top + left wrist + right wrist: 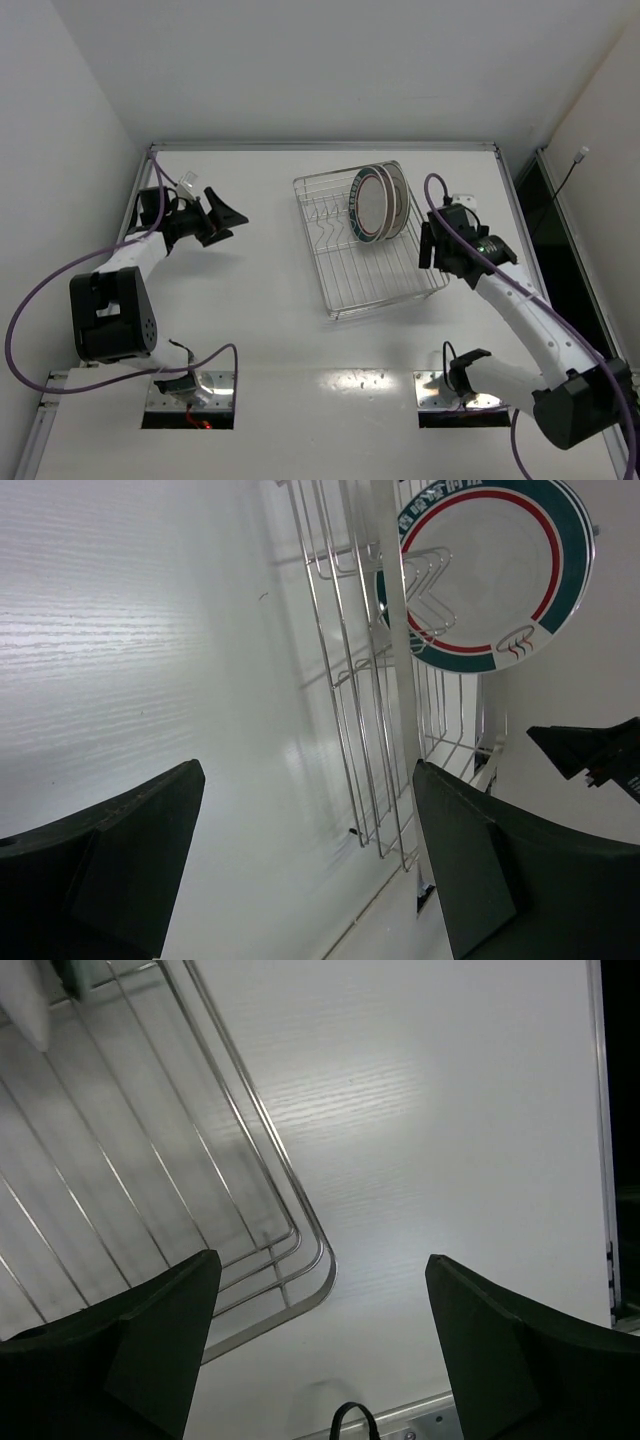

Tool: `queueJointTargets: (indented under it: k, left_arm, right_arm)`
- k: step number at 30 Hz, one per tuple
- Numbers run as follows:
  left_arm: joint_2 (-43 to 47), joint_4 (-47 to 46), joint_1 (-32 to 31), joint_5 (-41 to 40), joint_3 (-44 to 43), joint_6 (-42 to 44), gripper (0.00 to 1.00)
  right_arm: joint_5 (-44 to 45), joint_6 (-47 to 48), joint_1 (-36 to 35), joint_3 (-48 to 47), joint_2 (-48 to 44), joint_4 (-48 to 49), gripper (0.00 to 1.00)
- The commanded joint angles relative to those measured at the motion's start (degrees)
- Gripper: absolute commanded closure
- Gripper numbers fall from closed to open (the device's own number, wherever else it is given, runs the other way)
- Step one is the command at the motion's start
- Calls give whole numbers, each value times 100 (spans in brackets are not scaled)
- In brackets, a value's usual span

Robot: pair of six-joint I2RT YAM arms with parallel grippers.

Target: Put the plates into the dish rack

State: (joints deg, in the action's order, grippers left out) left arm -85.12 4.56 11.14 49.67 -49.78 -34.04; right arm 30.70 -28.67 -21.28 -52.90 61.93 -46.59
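White tabletop (270, 340) everywhere, plain white walls behind it. Closest to me, my right gripper (426, 246) sits just beside the right edge of the dish rack (350, 275). Its jaws are spread wide with nothing between them, and the wrist cam only shows the rack's rounded corner and bare table. My left gripper (228, 213) is off on the left, well apart from the rack, also wide open and empty. Further back, the plates (373, 204) stand on edge, packed together in the rack's far right part. The front one's white with a dark green rim and thin red ring. Can't count the ones behind it.
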Motion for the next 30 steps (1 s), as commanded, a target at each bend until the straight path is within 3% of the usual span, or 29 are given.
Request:
queueJointTargets:
  k: [1, 7, 9, 10, 11, 13, 20, 27, 29, 30]
  left_arm:
    - [-48, -60, -6, 52, -199, 91, 17]
    - [-48, -60, -6, 52, -199, 91, 17]
    - [-48, -60, -6, 52, -199, 91, 17]
    - [-48, -60, -6, 52, -199, 91, 17]
    - [-48, -60, -6, 52, -199, 91, 17]
    - [-48, -60, -6, 112, -199, 91, 17]
    - [-101, -183, -6, 183, -199, -15, 17]
    - [-101, -183, -6, 183, -199, -15, 17]
    - [-101, -183, -6, 183, -199, -15, 17]
    - [-101, -183, -6, 183, -199, -15, 17]
  right_arm:
    - [-571, -8, 430, 210, -23, 342, 19]
    - [-1915, 177, 958, 799, 618, 1010, 19]
    - [-2425, 256, 1081, 904, 880, 1151, 26]
    - [-2611, 352, 1082, 905, 969, 1204, 31]
    - [-2996, 440, 1134, 905, 1057, 1274, 47]
    - [-3332, 502, 1135, 905, 1267, 1389, 68]
    - [-3641, 380, 1056, 957, 1164, 1337, 95]
    - [-3905, 247, 994, 1010, 1111, 1337, 95]
    - [-3843, 247, 994, 1010, 1058, 1276, 90]
    - [-3843, 247, 994, 1010, 1006, 1275, 79]
